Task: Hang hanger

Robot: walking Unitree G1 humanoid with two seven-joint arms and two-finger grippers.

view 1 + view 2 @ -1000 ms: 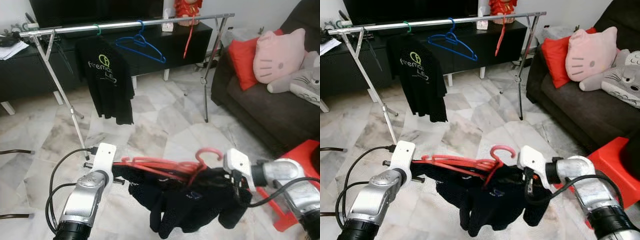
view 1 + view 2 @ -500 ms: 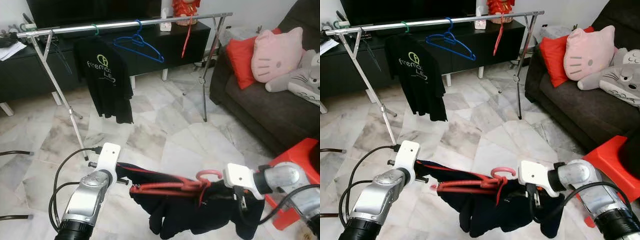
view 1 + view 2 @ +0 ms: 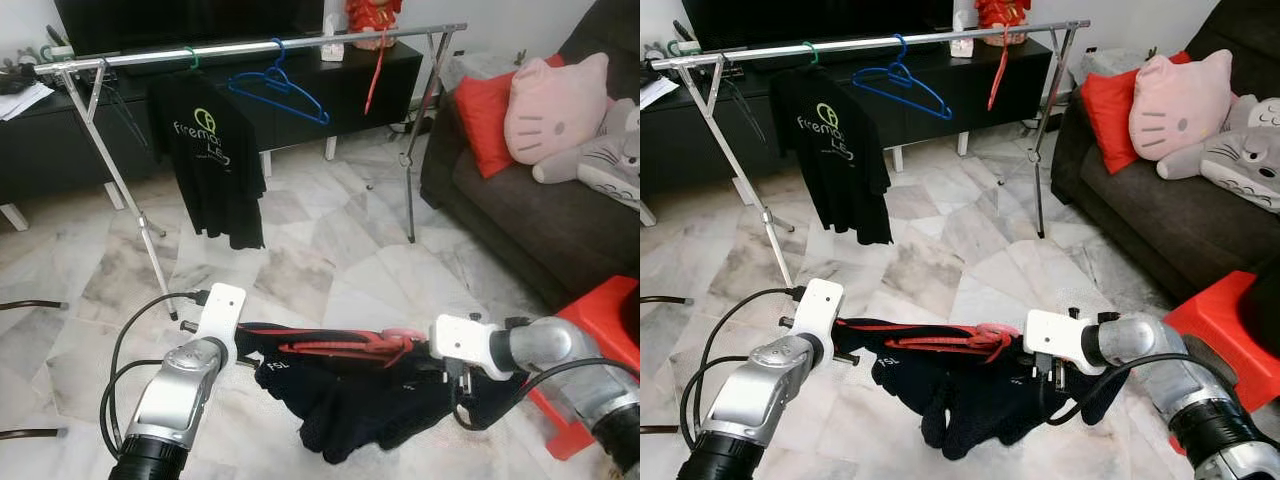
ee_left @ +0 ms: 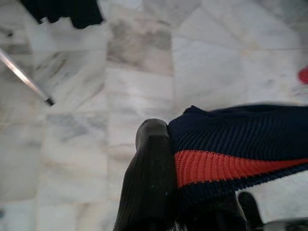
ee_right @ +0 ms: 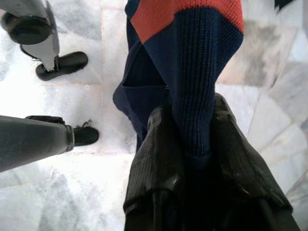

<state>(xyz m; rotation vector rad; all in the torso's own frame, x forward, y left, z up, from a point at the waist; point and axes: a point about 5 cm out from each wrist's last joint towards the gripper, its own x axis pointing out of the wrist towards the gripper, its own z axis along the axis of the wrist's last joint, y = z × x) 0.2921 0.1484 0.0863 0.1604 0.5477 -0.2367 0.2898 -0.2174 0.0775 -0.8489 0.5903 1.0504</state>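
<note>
Left eye view: red hanger (image 3: 345, 345) partly hidden in dark garment (image 3: 360, 400), long axis level, spanning between arms, hook end toward right tool (image 5: 199, 144), clamped on garment. Left tool (image 4: 159, 168) grips garment's other end. Clothes rack (image 3: 250, 48) well beyond.

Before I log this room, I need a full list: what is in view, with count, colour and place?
rack: 1, silver, across the far floor
T-shirt: 1, black, hung at rack's left
blue hanger: 1, mid rail
red hanger: 1, right on rail
cabinet: 1, black, behind rack
sofa: 1, dark, right
cushion: 1, red, on sofa
plush toys: 2, pink and grey, on sofa
stool: 1, red, near right
garment: 1, dark, on a red hanger, held between grippers
left gripper: gripping garment
right gripper: gripping garment
</note>
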